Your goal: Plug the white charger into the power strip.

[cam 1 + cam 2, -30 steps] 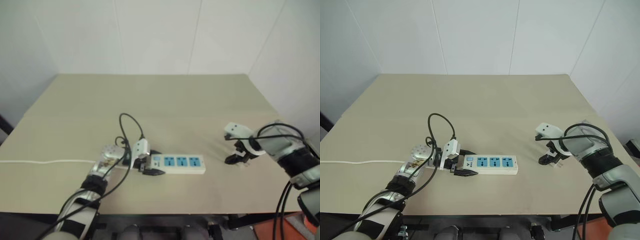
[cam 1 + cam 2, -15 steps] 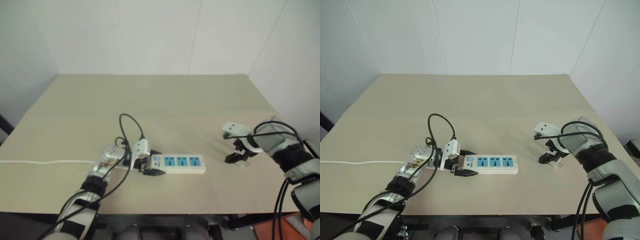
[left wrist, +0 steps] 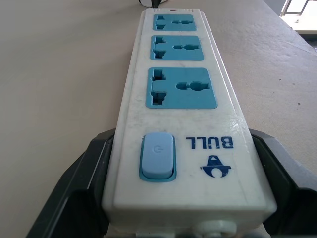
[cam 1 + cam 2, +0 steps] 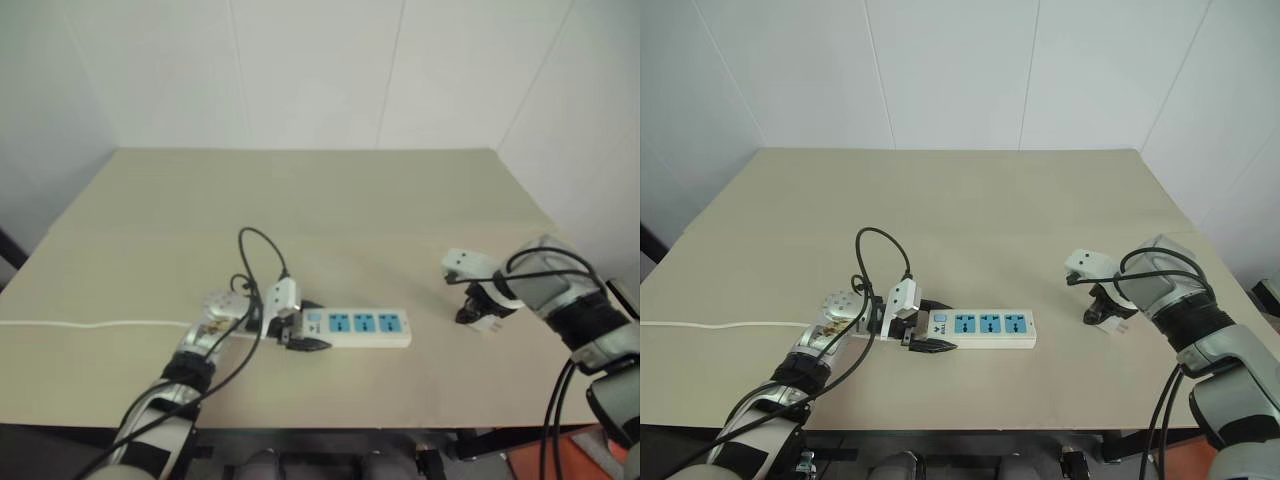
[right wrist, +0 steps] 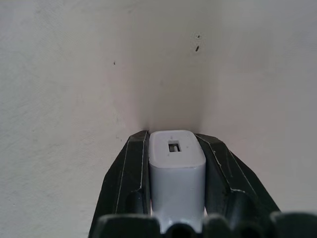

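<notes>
**Charger and strip both gripped, well apart**

On the beige table (image 4: pixel 990 200), the small white cube-shaped charger (image 5: pixel 177 168) is clamped between the right gripper (image 5: pixel 177 163) fingers, well right of the long white three-socket power strip (image 3: pixel 181 119), whose switch end is clasped by the left gripper (image 4: pixel 923 338).

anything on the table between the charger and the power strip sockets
Nothing visible. The white charger, gripped by the right tool, is apart from the power strip, with bare table between them. All three blue sockets look empty.
</notes>
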You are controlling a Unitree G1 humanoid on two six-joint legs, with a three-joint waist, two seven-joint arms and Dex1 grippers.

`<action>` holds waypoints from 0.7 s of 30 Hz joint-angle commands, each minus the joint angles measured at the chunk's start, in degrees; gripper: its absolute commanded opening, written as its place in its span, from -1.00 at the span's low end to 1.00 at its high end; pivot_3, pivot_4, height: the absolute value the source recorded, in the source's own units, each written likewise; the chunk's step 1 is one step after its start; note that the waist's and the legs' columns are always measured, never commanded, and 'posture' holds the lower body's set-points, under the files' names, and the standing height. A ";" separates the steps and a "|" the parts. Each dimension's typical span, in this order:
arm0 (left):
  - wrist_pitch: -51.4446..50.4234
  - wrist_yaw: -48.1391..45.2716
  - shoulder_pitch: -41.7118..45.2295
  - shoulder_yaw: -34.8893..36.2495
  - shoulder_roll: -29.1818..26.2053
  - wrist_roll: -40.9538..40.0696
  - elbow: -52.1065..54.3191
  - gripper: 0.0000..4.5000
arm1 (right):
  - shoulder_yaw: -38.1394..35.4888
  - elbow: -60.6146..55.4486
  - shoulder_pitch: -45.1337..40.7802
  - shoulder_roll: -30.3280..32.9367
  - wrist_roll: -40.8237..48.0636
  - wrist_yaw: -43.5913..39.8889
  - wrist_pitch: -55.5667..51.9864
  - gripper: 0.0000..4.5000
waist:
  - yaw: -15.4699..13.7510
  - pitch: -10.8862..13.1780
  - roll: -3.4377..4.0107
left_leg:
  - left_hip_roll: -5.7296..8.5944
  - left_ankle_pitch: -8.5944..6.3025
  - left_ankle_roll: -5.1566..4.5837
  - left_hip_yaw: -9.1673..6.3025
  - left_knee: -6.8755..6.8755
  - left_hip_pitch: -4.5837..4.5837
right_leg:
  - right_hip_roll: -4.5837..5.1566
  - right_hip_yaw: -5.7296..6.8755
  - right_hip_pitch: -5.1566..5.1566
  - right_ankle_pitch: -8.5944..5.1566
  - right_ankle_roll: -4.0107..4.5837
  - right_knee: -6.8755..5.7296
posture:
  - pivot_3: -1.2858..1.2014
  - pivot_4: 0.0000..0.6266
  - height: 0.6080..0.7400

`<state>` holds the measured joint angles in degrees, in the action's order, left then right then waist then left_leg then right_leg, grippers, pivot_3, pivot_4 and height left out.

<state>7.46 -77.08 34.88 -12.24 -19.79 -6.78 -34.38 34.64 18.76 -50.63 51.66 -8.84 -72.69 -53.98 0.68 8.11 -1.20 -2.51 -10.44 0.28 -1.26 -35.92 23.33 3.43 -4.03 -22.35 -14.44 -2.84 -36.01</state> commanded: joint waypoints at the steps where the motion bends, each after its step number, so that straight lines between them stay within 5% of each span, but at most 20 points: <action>1: 0.23 0.10 0.29 -0.22 -0.88 0.51 -0.34 0.47 | -8.59 -3.58 -0.08 -0.91 3.87 2.10 1.59 -0.49 | 0.11 0.00 0.00 | 0.00 0.00 0.00 0.00 0.01 0.01 | 0.00 0.00 -0.02 0.00 0.00 0.00 | 0.03 -0.52 1.00; 11: 0.27 0.49 2.34 0.26 -1.60 0.71 -3.84 0.47 | -37.22 -25.13 12.51 -15.60 24.41 11.77 11.31 -0.49 | 0.17 0.01 0.00 | -0.01 0.00 0.00 -0.11 0.04 0.02 | -0.05 0.06 0.02 0.00 0.00 -0.05 | 0.03 -0.52 1.00; 16: 0.37 0.51 2.91 0.43 -1.67 0.67 -5.06 0.47 | -41.71 -27.73 17.35 -26.58 31.60 17.69 15.45 -0.49 | 0.27 0.00 0.00 | -0.01 0.00 -0.01 -0.11 0.03 -0.05 | -0.05 0.05 0.05 0.01 0.00 -0.10 | 0.03 -0.52 1.00; 21: 0.07 0.07 2.53 0.39 -2.03 0.52 -4.49 0.47 | -36.71 -26.41 22.24 -30.21 29.90 16.54 26.79 -0.49 | 0.29 0.00 0.01 | -0.01 0.00 -0.01 -0.10 0.04 -0.02 | -0.06 0.04 0.04 0.01 0.00 -0.08 | 0.03 -0.52 1.00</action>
<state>7.72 -77.27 37.55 -11.89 -20.84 -7.05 -38.69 -2.60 -6.93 -28.28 21.73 21.01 -55.42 -31.40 0.97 8.11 -1.19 -2.53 -10.44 0.27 -1.36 -35.87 23.29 3.36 -3.99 -22.31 -14.44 -2.83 -36.09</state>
